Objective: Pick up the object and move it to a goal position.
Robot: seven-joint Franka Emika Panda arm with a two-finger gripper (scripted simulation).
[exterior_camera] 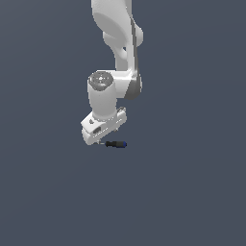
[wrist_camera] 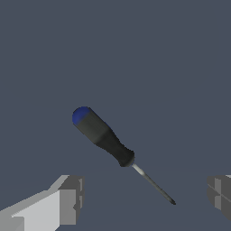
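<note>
While the white arm (exterior_camera: 114,53) reached down over the plain grey bench (exterior_camera: 192,192), its pincer (wrist_camera: 144,198) stood wide open and held nothing, its two grey fingers (wrist_camera: 70,198) flanking the thin shaft of the tiny blue-ended black-handled screwdriver (wrist_camera: 103,137), which lay flat just below.

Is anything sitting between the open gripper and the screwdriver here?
Nothing visible does. In the wrist view the screwdriver lies alone on the bare surface, with the gripper fingers apart on either side of its shaft tip. No goal marker is visible.
</note>
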